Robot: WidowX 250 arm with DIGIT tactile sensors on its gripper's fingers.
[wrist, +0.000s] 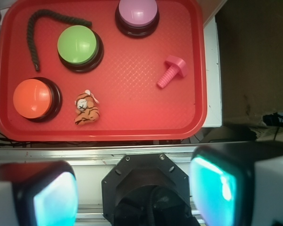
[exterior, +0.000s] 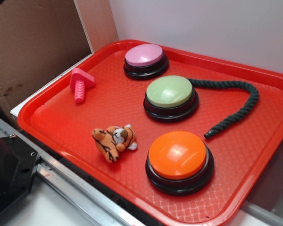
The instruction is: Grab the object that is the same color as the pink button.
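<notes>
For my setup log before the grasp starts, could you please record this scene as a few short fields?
tray: red plastic tray
target: small hot-pink plastic toy bolt, lying on its side, alone
match colour: round pale pink button on a black base
other buttons: green-topped, orange-topped
distractors: orange striped plush tiger; dark twisted rope
fingers: apart, above the tray's near edge, holding nothing

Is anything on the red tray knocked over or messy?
A little. The pink toy bolt lies on its side near the tray edge, not standing on its head. The plush tiger is flopped over beside the orange button. The dark rope curls loosely by the green button. Nothing looks broken or spilled.
</notes>
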